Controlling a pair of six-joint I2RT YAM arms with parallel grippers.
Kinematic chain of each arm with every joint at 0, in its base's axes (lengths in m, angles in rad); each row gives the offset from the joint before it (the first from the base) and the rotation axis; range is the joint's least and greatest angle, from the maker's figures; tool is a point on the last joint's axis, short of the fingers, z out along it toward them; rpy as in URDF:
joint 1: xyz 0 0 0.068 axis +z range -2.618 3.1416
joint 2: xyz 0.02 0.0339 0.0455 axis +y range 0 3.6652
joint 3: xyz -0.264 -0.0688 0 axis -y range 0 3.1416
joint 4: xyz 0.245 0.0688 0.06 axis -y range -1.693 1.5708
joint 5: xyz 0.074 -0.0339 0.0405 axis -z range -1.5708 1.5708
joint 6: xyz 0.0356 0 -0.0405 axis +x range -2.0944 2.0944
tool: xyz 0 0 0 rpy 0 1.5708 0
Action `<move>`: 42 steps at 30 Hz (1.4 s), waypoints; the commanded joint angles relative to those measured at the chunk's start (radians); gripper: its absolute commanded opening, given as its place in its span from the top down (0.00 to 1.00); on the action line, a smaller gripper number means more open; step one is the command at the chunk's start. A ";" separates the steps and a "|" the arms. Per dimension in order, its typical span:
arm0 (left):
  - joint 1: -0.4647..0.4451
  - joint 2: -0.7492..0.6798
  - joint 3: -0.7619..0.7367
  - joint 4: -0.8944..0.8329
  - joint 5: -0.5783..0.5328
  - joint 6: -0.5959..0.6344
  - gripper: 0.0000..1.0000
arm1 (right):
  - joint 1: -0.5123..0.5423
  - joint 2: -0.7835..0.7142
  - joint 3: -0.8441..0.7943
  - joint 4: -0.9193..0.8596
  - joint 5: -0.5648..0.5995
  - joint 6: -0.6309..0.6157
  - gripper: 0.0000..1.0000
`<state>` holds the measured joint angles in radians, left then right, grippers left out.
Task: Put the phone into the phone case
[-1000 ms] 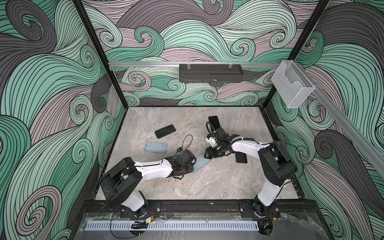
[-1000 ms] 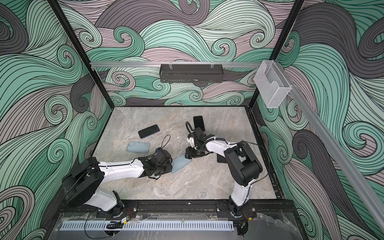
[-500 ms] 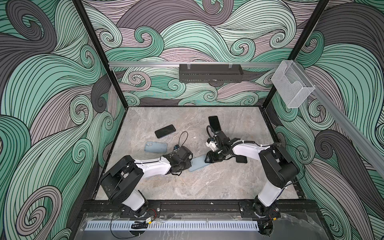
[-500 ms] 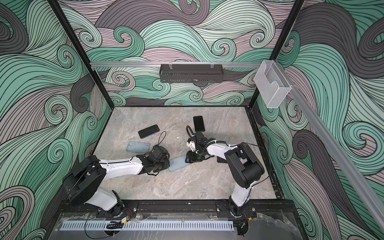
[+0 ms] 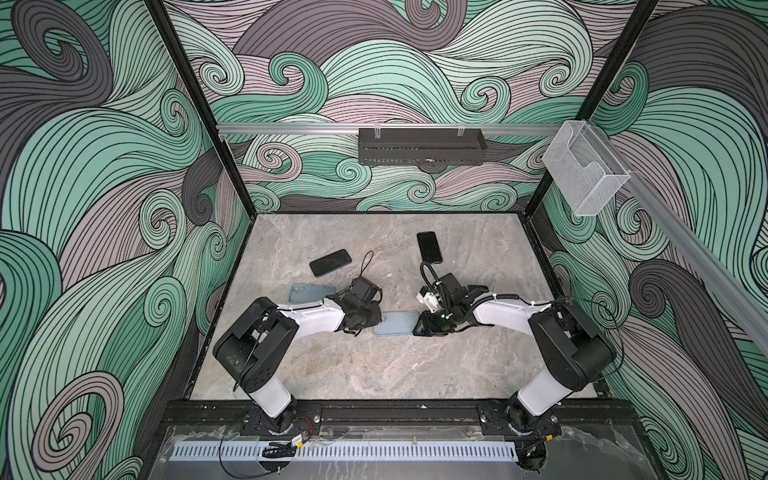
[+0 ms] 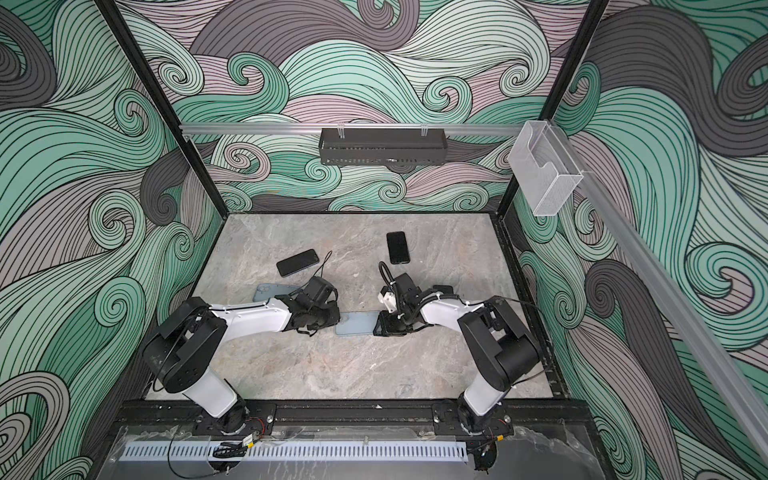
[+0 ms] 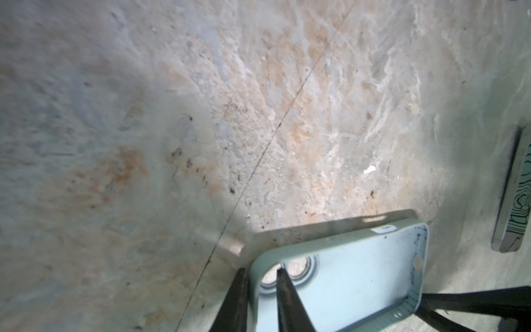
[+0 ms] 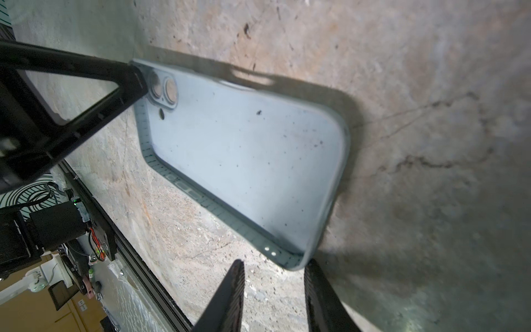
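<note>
Near the table (image 5: 374, 374) centre, a pale blue phone case (image 5: 397, 323) lies open side up. My left hand (image 7: 260, 271) pinches its wall at the 9 o'clock end, one finger inside by the camera cut-out. My right hand (image 8: 275, 261), narrowly parted, straddles the 3 o'clock corner. From the case, the far black phone (image 5: 429, 247) lies at 1 o'clock and the slanted black phone (image 5: 330, 262) at 11 o'clock, both well apart.

pale blue phone case (image 5: 397, 323) open side up, mid-table; blue-grey phone (image 5: 309, 291) face down, apart to left.
</note>
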<state>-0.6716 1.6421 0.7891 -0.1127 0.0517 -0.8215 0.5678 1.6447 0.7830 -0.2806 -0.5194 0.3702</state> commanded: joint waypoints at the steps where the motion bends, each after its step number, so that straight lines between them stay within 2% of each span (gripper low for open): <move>1: -0.003 0.010 0.048 -0.016 0.070 0.056 0.79 | 0.017 -0.014 -0.019 0.026 0.002 0.026 0.64; 8: 0.007 0.016 0.078 -0.040 0.082 0.081 0.78 | 0.016 -0.043 -0.020 0.009 0.049 0.027 0.64; 12: 0.016 0.008 0.075 -0.055 0.075 0.075 0.73 | 0.014 -0.070 -0.012 -0.032 0.100 0.019 0.54; 14: 0.023 -0.002 0.065 -0.064 0.070 0.073 0.68 | 0.011 -0.096 -0.003 -0.068 0.137 0.008 0.48; 18: 0.039 -0.039 0.049 -0.085 0.061 0.075 0.57 | -0.003 -0.158 0.046 -0.177 0.207 -0.036 0.44; 21: 0.046 -0.085 0.044 -0.118 0.042 0.086 0.50 | -0.025 -0.206 0.085 -0.259 0.304 -0.060 0.39; 22: 0.047 -0.105 0.044 -0.131 0.032 0.092 0.48 | -0.037 -0.222 0.097 -0.283 0.352 -0.065 0.34; 24: 0.050 -0.148 0.044 -0.160 0.016 0.115 0.41 | -0.075 -0.246 0.109 -0.309 0.447 -0.074 0.30; 25: 0.049 -0.175 0.039 -0.171 0.008 0.133 0.34 | -0.102 -0.254 0.113 -0.320 0.488 -0.079 0.28; 29: 0.050 -0.319 -0.001 -0.202 -0.050 0.186 0.14 | -0.219 -0.253 0.118 -0.349 0.573 -0.105 0.16; 32: 0.055 -0.394 0.000 -0.282 -0.085 0.222 0.11 | -0.273 -0.232 0.117 -0.351 0.622 -0.131 0.11; 36: 0.060 -0.472 -0.005 -0.367 -0.132 0.241 0.10 | -0.316 -0.166 0.128 -0.349 0.680 -0.126 0.09; 42: 0.062 -0.597 -0.068 -0.368 -0.183 0.239 0.10 | -0.343 -0.050 0.168 -0.345 0.699 -0.120 0.07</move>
<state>-0.6163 1.0901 0.7403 -0.4335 -0.0784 -0.6044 0.2340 1.5742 0.9184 -0.6067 0.1368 0.2539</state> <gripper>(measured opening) 0.896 0.926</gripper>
